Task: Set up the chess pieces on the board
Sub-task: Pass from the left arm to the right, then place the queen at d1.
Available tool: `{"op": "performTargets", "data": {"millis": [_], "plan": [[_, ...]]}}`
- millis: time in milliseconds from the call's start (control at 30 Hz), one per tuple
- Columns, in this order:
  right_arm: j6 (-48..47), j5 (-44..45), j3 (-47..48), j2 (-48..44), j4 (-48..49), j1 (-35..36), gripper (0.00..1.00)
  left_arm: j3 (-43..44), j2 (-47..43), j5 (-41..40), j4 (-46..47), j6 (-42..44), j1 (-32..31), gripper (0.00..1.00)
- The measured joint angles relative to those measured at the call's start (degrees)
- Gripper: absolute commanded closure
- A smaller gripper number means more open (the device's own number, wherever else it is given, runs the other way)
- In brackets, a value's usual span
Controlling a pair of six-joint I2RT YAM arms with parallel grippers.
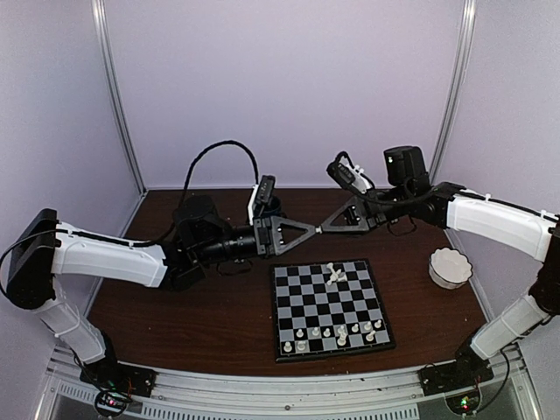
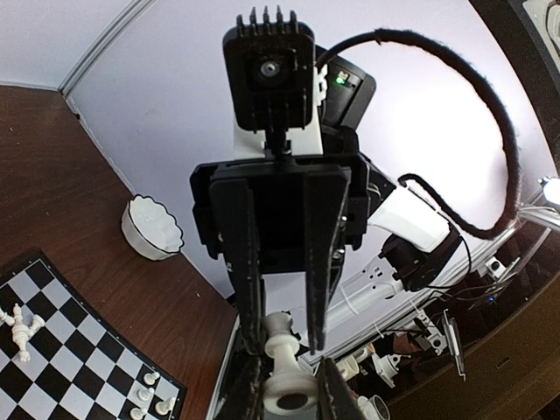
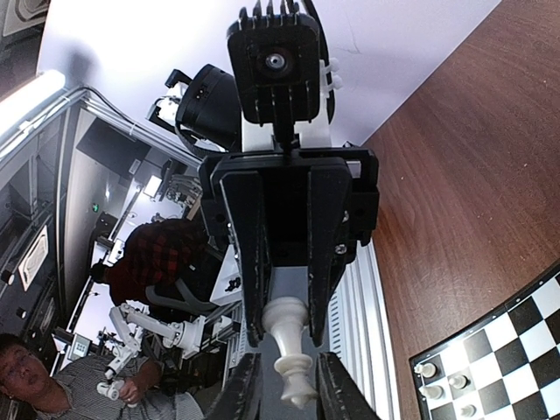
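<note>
Here the two arms meet tip to tip in mid-air above the far half of the table, with one chess piece bridging them. The left gripper pinches the wide round foot of the chess piece; in both wrist views the foot fills the gap between its fingers. The right gripper has its fingers slightly parted about the narrow head, and whether they press on it cannot be told.

The long axis of the chess piece lies level along the line joining the grippers. In the overhead view the foot points to 9 o'clock and the head to 3 o'clock. The piece is therefore sideways, not upright. The step in hand appears to be a handover that would let it be turned foot-down before placing.

The chess piece is cream plastic, with a flared foot, a slim waist, a collar and a small rounded head. Its rank cannot be read with certainty.

The board lies flat on the table at about 5 o'clock from the meeting point, below it and about equally near to both arms. The standing pieces form two loose rows along its 6 o'clock edge. The fallen pieces lie crossed near its 12 o'clock edge. A white bowl sits on the table at roughly 2 o'clock from the board, apart from it.
</note>
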Motion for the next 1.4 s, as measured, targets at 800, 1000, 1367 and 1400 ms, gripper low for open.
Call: {"op": "performTargets", "data": {"millis": [800, 1000, 1367, 1400], "plan": [[-53.7, 34.6, 15.4, 2.3, -48.7, 6.3, 0.96, -5.9, -21.0, -24.0, -37.4, 10.5, 0.2, 0.45], [-61.5, 49.6, 10.4, 3.4, -52.3, 18.7, 0.96, -8.2, -29.3, -35.2, -50.4, 12.3, 0.2, 0.45], [-66.7, 63.6, 9.2, 9.8, -53.2, 29.9, 0.96, -8.6, -32.0, -41.6, -58.0, 12.5, 0.2, 0.44], [-67.0, 64.5, 9.2, 10.6, -53.2, 30.7, 0.96, -8.8, -32.0, -41.8, -58.3, 12.5, 0.2, 0.44]]}}
